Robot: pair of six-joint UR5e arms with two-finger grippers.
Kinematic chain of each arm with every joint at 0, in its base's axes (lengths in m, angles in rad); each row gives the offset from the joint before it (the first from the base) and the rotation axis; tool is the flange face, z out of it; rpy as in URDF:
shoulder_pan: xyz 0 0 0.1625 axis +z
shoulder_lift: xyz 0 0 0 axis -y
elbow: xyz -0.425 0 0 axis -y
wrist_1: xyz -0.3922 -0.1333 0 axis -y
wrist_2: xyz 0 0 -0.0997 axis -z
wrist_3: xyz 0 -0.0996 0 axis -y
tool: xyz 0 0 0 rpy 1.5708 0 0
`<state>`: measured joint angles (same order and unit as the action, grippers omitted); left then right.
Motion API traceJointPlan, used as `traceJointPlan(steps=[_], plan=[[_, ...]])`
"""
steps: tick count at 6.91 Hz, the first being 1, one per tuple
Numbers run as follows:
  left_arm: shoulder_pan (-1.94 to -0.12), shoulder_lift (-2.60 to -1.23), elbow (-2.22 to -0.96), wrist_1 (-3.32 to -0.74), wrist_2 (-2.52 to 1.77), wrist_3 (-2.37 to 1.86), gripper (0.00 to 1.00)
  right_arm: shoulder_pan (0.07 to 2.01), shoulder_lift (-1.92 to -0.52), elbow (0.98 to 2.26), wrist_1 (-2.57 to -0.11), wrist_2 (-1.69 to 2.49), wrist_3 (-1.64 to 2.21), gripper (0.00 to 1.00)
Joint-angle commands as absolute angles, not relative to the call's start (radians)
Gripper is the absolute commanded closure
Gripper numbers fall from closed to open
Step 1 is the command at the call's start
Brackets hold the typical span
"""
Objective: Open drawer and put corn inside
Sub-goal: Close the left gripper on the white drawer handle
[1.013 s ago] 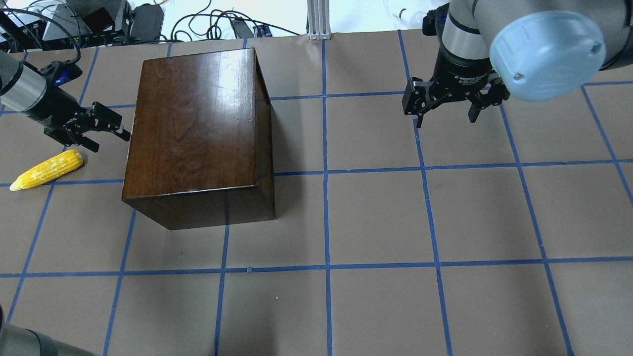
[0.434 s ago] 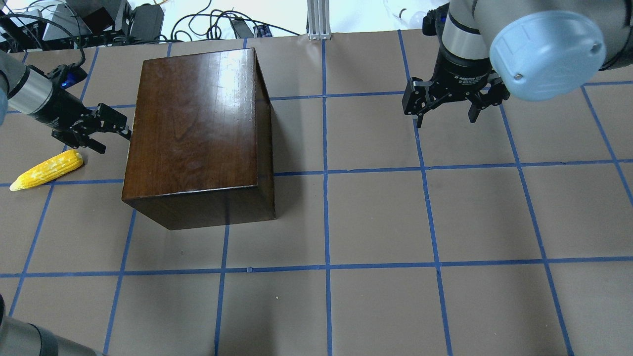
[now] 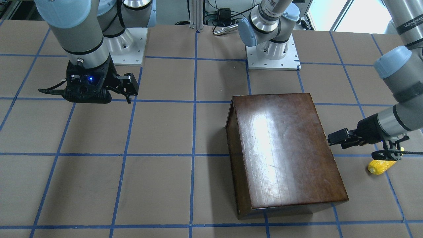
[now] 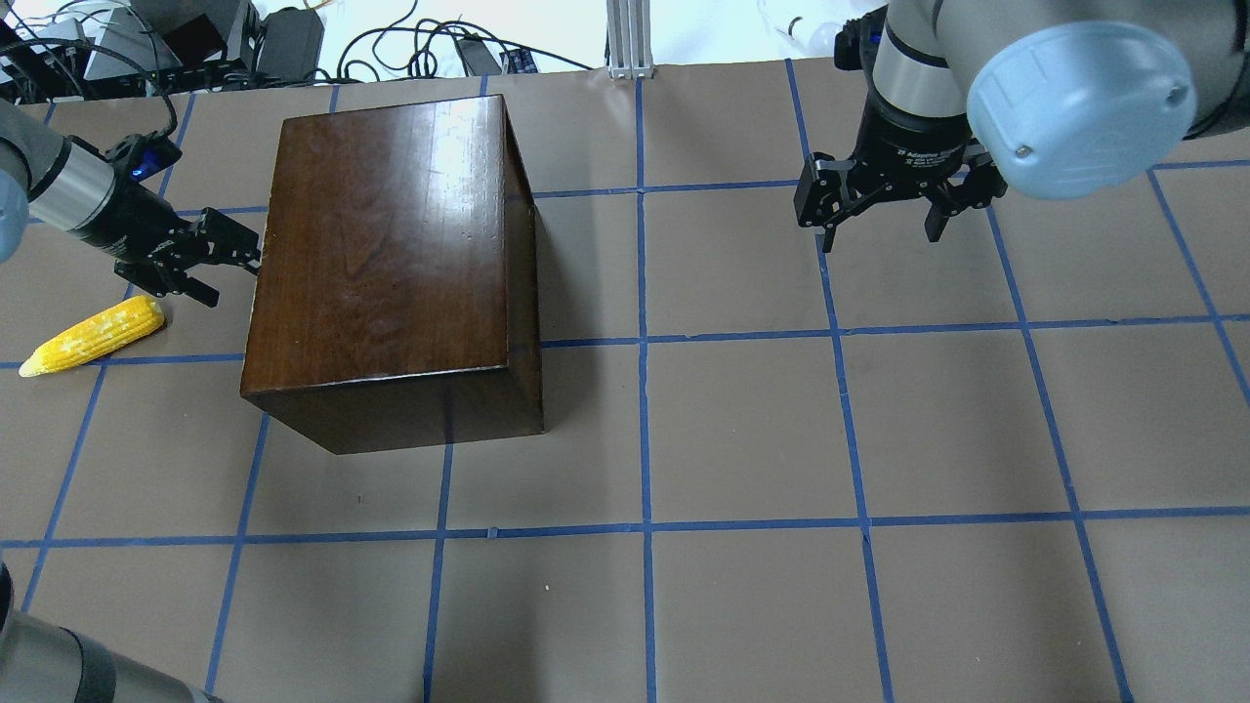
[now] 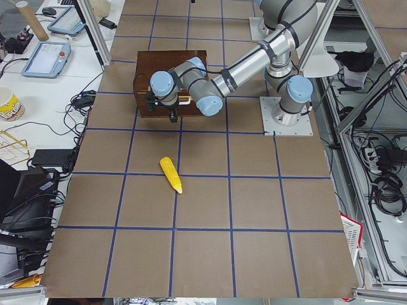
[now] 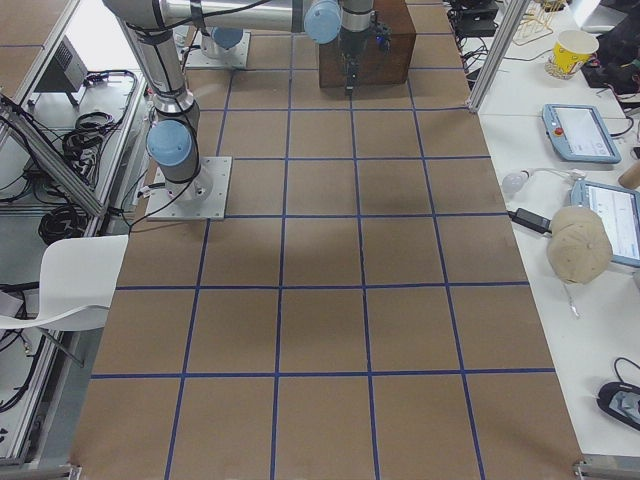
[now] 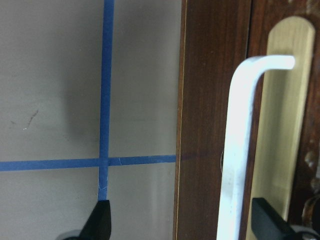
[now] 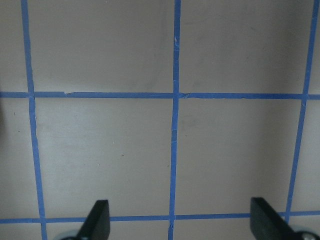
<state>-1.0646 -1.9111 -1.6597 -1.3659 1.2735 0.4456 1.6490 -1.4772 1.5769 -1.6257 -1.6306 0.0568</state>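
Meanwhile, in the overhead view, the left gripper had slid down and to the right since a second before. Its upper finger now reached the left edge of the box; whether it touched could not be told. Its jaws were apart, clamped on nothing. The corn had not shifted. It lay on the table at the frame's left edge, just below that gripper and clear of it. The right gripper, at upper right, hung where it had been, spread wide and empty.

From the front-facing camera, the left gripper sat at the right, its tip at the box's right side. Its wrist cut across the corn, leaving much of the yellow ear showing.

From the exterior left, the near arm's wrist covered part of the box's facing side at upper middle. The corn lay near the centre, well apart from the box.

From the exterior right, the box stood at the top edge with the right gripper in front of it.

Through the left wrist camera, the drawer sat flush in the box, cut off by the right edge. A white handle on a brass plate rose between the two spread fingertips. Whether they reached around it was unclear.

Through the right wrist camera, only taped table showed between the parted tips.
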Motion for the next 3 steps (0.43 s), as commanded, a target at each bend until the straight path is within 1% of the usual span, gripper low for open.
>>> traceJointPlan(steps=[1,3], plan=[[-1.065,-1.922,-1.661,-1.364,1.273,0.446,0.0,1.649,-1.477,1.577,-1.626,-1.631,0.057,0.0],[-1.065,-1.925,-1.66,-1.353,1.278,0.448,0.0,1.649,-1.477,1.577,-1.626,-1.631,0.057,0.0]])
